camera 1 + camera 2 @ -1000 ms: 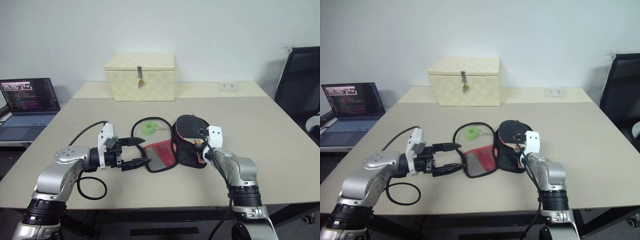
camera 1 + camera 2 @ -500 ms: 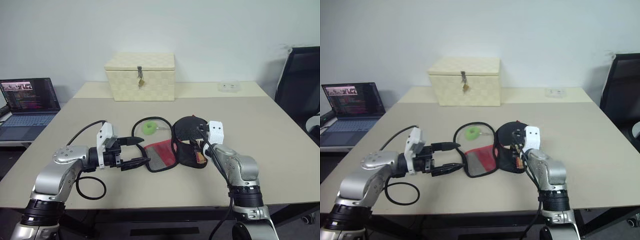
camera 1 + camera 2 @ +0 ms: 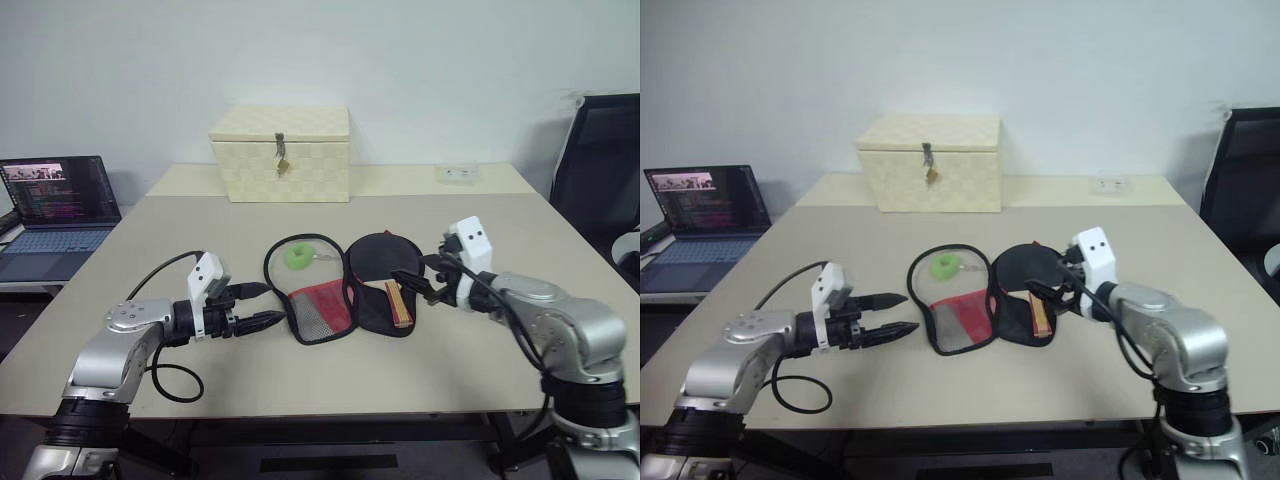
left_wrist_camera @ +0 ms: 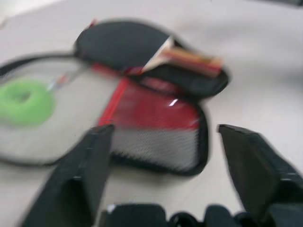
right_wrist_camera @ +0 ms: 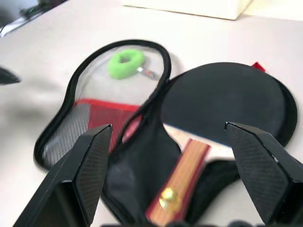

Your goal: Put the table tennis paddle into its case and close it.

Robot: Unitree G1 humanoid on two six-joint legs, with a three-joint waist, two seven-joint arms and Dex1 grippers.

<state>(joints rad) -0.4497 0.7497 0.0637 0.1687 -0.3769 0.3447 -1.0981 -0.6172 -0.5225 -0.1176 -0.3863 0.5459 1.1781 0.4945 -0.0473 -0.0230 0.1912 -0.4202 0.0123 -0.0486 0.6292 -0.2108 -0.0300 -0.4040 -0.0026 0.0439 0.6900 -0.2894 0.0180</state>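
The case [image 3: 320,308] lies unzipped and spread flat mid-table, its red and mesh half on the left, with the green round tag [image 3: 298,256] inside the zipper loop. The table tennis paddle [image 3: 378,258] rests on the case's black right half, black face toward the far side and pale handle [image 5: 177,182] toward me. My right gripper [image 3: 420,283] hovers open just right of the handle and holds nothing. My left gripper [image 3: 272,303] sits low by the table, left of the case's mesh edge. Its jaws are apart and empty.
A cream woven box [image 3: 281,152] with a metal latch stands at the back. An open laptop [image 3: 55,215] sits on a side table at the left. A black chair [image 3: 600,170] is at the right. A black cable loop [image 3: 180,378] lies by my left arm.
My right gripper has opened, lifted off the case's right half and drawn back to the right. My left gripper has moved left and lower, and its jaws have narrowed.
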